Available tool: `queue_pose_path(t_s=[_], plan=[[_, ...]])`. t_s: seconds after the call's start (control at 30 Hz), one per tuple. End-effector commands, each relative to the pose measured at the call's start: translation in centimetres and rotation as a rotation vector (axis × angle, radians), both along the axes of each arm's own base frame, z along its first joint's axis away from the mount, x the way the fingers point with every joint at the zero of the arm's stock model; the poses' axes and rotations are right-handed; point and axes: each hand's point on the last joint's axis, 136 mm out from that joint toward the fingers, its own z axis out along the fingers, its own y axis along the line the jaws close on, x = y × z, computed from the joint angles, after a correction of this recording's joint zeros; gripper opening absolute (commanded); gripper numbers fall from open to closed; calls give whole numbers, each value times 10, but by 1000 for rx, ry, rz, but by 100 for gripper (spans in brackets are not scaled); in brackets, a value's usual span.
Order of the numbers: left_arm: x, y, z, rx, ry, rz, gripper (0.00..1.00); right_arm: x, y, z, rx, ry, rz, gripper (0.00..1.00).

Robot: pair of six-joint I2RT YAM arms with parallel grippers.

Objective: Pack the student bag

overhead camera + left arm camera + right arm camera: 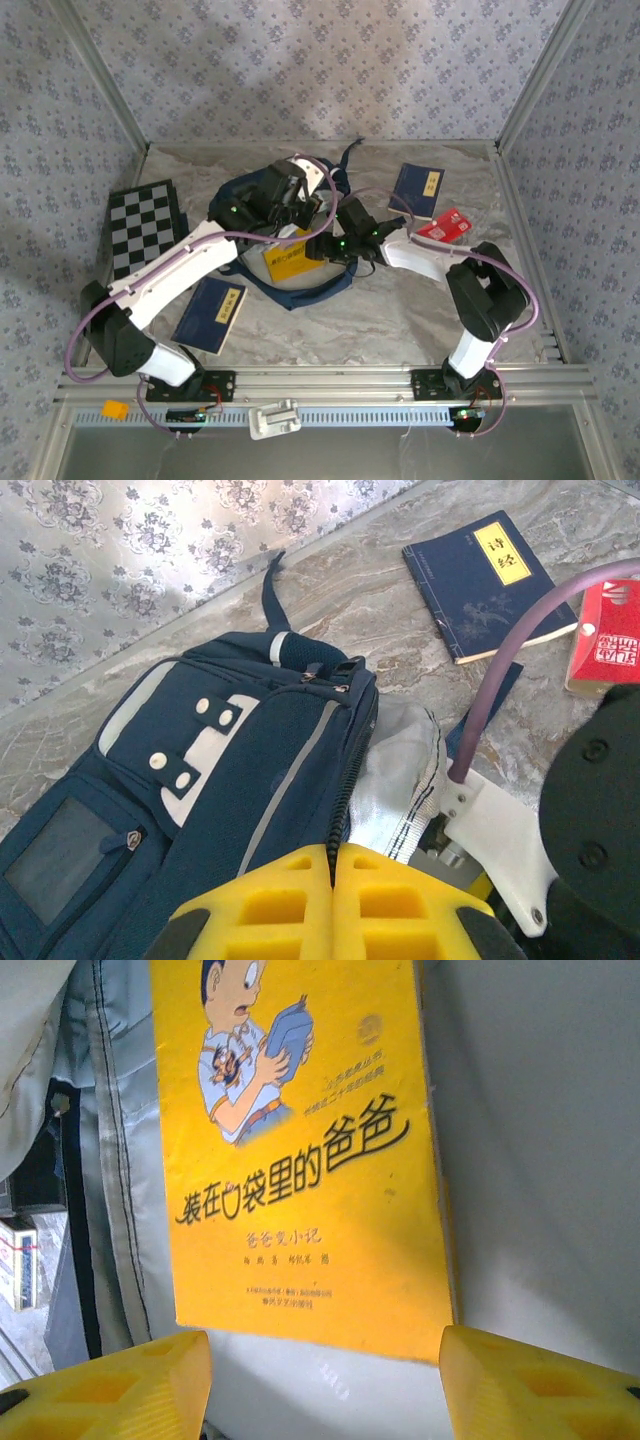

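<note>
The student bag (250, 200) lies in the middle of the table, a navy backpack (220, 770) with its main compartment held open and pale lining (400, 770) showing. My left gripper (333, 865) is shut on the bag's zipper edge and holds the flap up (290, 195). A yellow picture book (300, 1140) lies flat on the lining inside the bag (290, 262). Just short of the book's near edge, my right gripper (325, 1390) is open with nothing between its yellow fingers (130, 1385); in the top view it sits at the bag's mouth (335, 245).
A navy booklet (211, 313) lies near the left arm, and another (418, 190) (490, 585) at the back right beside a red box (445, 227) (605, 640). A checkerboard (145, 225) lies on the left. Metal frame posts and patterned walls bound the table.
</note>
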Motion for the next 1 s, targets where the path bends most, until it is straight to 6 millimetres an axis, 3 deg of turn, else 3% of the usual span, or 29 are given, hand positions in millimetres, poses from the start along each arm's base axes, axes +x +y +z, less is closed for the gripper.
queue_pose_path(t_s=[0.0, 0.17, 0.37, 0.67, 0.83, 0.9, 0.97], plan=[[4, 1, 46, -121, -101, 11, 0, -26, -3, -28, -110, 72, 43, 60], [5, 0, 46, -138, -98, 19, 0, -36, 16, -39, -109, 85, 69, 48], [4, -8, 52, -166, -85, -3, 0, -31, 45, -44, -55, 48, 82, 34], [5, -11, 53, -163, -81, -18, 0, 25, 76, -18, 92, -205, -35, 28], [6, -11, 50, -158, -79, -13, 0, 59, 79, -13, 141, -287, -115, 27], [7, -8, 47, -142, -81, -2, 0, 62, 83, -7, 159, -292, -105, 27], [9, -4, 45, -130, -78, 13, 0, 53, 87, -1, 129, -311, -50, 29]])
